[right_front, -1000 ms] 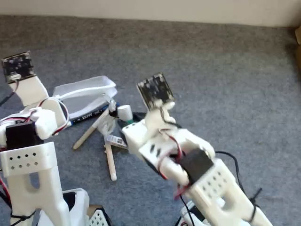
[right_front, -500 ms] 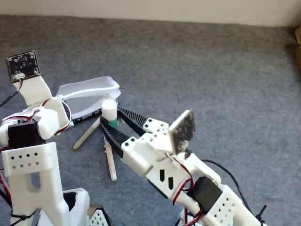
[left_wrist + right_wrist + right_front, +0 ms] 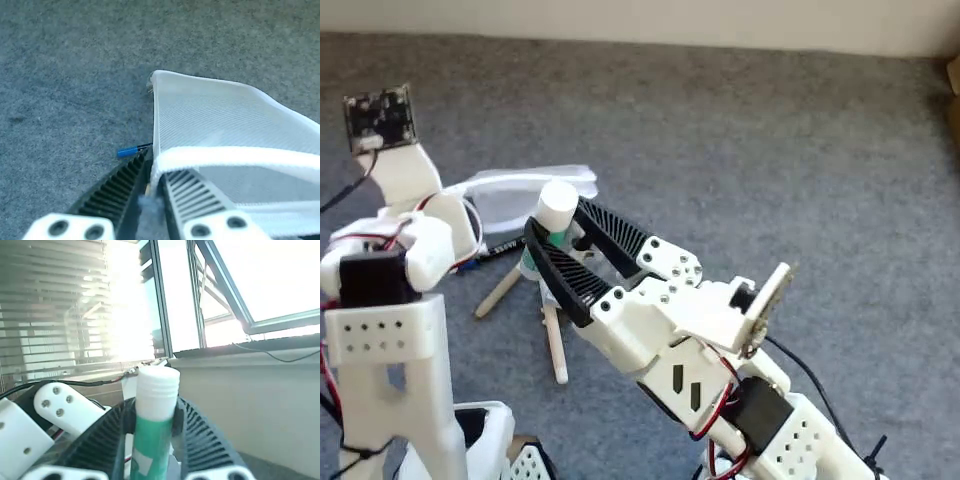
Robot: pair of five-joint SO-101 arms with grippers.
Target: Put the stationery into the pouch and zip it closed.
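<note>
A glue stick (image 3: 558,204) with a white cap and green body stands upright between the black fingers of my right gripper (image 3: 557,219), lifted just in front of the pouch. In the right wrist view the glue stick (image 3: 154,432) is clamped in the right gripper (image 3: 152,412), cap pointing up. The white mesh pouch (image 3: 530,190) is held off the carpet by my left gripper (image 3: 152,172), which is shut on the pouch's (image 3: 220,117) rim. A blue pen tip (image 3: 131,150) pokes out beneath it.
On the grey carpet below the pouch lie a dark pen (image 3: 502,246) and two pale wooden sticks (image 3: 503,289) (image 3: 556,347). The left arm's white base (image 3: 390,350) stands at the near left. Open carpet stretches to the right and far side.
My right gripper has swung round and raised the glue stick upright, its wrist camera now facing away. The left arm has lifted the pouch a little and shifted it right.
</note>
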